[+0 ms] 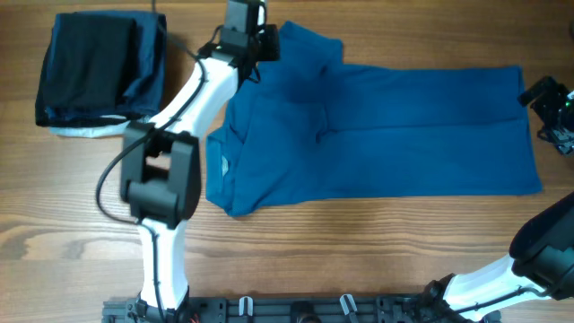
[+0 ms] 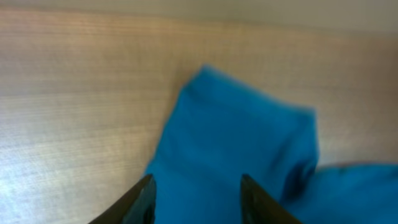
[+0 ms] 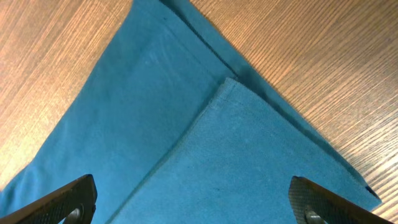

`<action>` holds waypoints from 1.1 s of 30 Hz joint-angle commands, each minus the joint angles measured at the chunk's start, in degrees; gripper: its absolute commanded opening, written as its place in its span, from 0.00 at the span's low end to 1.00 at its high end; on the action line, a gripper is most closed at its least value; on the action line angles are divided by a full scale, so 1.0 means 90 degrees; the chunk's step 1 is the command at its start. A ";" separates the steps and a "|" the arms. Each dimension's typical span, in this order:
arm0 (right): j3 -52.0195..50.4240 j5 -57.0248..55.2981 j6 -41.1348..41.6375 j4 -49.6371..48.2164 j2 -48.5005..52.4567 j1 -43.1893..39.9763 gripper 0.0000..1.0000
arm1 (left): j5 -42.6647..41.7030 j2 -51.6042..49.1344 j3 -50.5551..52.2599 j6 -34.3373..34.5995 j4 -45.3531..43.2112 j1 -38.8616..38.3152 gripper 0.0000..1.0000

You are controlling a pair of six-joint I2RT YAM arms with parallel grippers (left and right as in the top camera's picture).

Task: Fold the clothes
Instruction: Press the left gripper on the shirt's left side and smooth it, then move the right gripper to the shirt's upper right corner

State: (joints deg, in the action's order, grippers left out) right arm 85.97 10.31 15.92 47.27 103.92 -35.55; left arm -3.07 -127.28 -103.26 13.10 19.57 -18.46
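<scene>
Polo shirt (image 1: 404,126) laid out lengthwise.
I see left gripper (image 2: 196,202) part-open over the sleeve (image 2: 249,143), gripping nothing; right gripper (image 3: 199,205) wide open over the hem (image 3: 261,112).

Left hand (image 2: 196,205), right hand (image 3: 196,208): jaws apart

No legible text, brand, number or sign appears in any view. The only label-like item is a small pale tag (image 1: 221,162) at the collar of the blue polo shirt (image 1: 404,126); its print is too small to read.
</scene>
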 commanded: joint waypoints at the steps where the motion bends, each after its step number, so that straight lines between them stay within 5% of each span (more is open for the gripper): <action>1: 0.0017 0.0056 -0.0083 -0.0015 -0.0029 -0.0002 1.00 | -0.0112 -0.0571 -0.1933 -0.0369 0.0833 -0.0155 0.42; 4: 0.0017 0.0056 -0.0085 -0.0015 -0.0029 -0.0002 1.00 | -0.0107 -0.0957 -0.2832 -0.0389 0.1013 -0.0163 0.41; 11: 0.0017 0.0056 -0.0085 -0.0015 -0.0029 -0.0002 1.00 | -0.0012 -0.1882 -0.2844 -0.0413 0.0869 -0.0151 0.42; 13: 0.0017 0.0056 -0.0085 -0.0015 -0.0029 -0.0002 1.00 | 0.0126 -0.2091 -0.2844 -0.0415 0.0782 -0.0151 0.52; 18: 0.0017 0.0056 -0.0085 -0.0015 -0.0029 -0.0002 1.00 | 0.0255 -0.2395 -0.2844 -0.0440 0.0551 -0.0151 0.55; 33: 0.0017 0.0056 -0.0085 -0.0015 -0.0029 -0.0002 1.00 | 0.0687 -0.3028 -0.2844 -0.1105 0.0335 -0.0143 0.54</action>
State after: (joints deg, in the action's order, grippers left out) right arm 85.97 10.31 15.92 47.27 103.92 -35.55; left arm 1.89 -152.27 -128.31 5.72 22.92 -19.97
